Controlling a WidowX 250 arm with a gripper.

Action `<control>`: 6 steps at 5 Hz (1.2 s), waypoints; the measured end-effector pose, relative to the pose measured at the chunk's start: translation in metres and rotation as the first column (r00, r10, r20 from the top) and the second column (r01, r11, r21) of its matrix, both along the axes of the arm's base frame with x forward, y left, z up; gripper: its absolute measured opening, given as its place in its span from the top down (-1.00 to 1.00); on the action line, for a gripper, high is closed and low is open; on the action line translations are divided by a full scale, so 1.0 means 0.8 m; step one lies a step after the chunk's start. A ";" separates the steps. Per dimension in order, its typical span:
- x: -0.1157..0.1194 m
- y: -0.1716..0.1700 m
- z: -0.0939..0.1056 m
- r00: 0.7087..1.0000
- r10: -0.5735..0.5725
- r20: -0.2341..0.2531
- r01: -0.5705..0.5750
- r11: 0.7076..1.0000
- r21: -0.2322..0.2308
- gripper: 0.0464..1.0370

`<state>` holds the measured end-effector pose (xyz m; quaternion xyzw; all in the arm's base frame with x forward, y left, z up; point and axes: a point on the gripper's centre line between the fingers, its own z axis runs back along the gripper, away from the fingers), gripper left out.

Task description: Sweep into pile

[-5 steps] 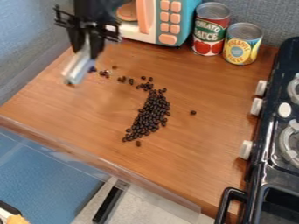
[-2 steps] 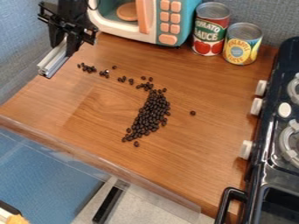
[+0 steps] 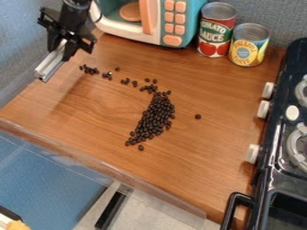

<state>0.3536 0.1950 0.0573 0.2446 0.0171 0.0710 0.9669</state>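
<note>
Blue-grey textured walls met behind the wooden table [image 3: 198,148], where a toy microwave [image 3: 172,22] and two cans stood at the back. Over the upper left hung the gripper [image 3: 62,52], its jaws closed about a pale, straight bar [image 3: 51,62].

What mattered was how the beans lay from the jaws. The main heap [image 3: 156,114] was to their right and lower in the view, well apart from the bar, while a thin trail [image 3: 90,70] ran up and left from its top, its far end much nearer the jaws. One stray bean [image 3: 198,116] sat right of the heap; another [image 3: 141,147] lay just beside its lower end.

The heap's long axis slanted from upper right to lower left—roughly the way the bar pointed—and the trail bent away across that line. The trail seemed the likely next target: the bar would need to come down on its outer end and push right and downward, held low, or beans might slip beneath or scatter.
</note>
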 end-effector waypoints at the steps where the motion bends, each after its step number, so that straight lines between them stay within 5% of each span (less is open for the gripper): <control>1: 0.011 0.008 -0.010 1.000 0.010 0.005 -0.010 1.000 0.020 0.36; 6: 0.025 -0.005 -0.043 0.999 -0.049 -0.014 0.049 0.999 0.012 0.36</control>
